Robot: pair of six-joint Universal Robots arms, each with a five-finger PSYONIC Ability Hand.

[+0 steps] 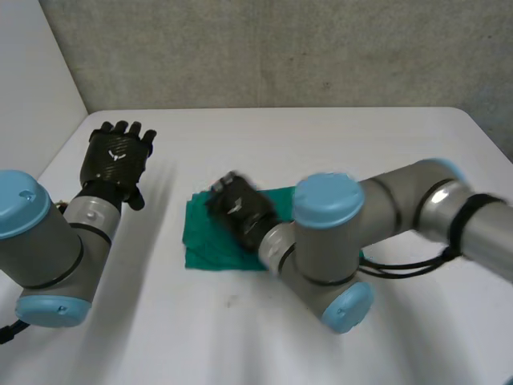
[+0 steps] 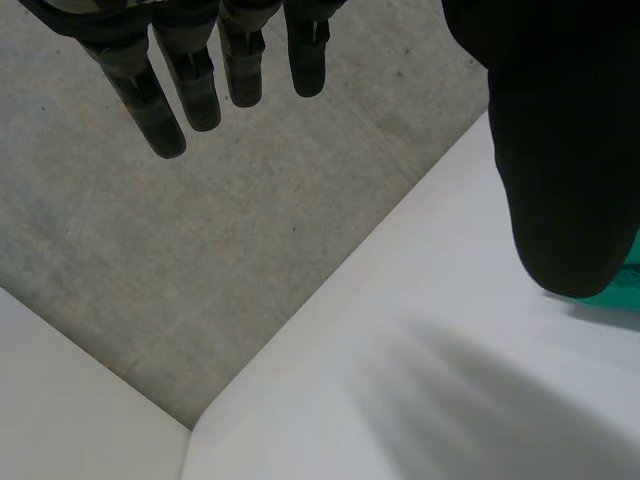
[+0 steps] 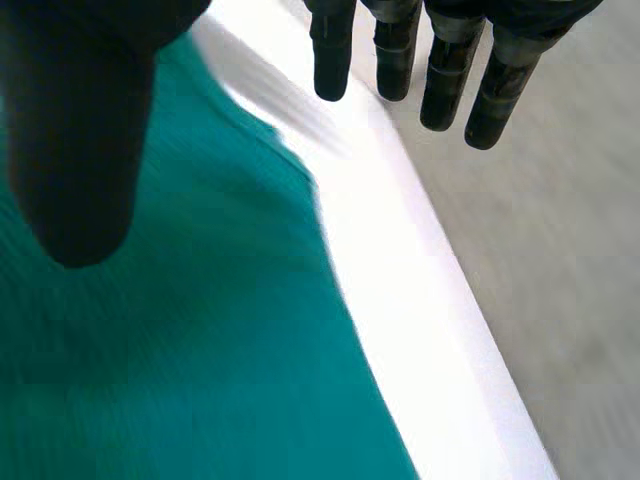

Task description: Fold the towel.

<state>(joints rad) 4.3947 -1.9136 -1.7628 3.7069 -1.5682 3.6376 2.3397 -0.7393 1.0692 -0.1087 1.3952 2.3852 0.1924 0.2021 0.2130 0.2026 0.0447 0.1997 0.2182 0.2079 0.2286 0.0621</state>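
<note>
A folded green towel (image 1: 207,237) lies near the middle of the white table (image 1: 280,144), its long axis running roughly side to side, one end hidden behind the right arm; the right hand (image 1: 239,210) is poised over the cloth, fingers (image 3: 440,80) straight and parted from the thumb, holding nothing; whether it touches the towel cannot be told; the left hand (image 1: 116,156) is raised well apart, fingers (image 2: 190,80) straight and empty.
</note>
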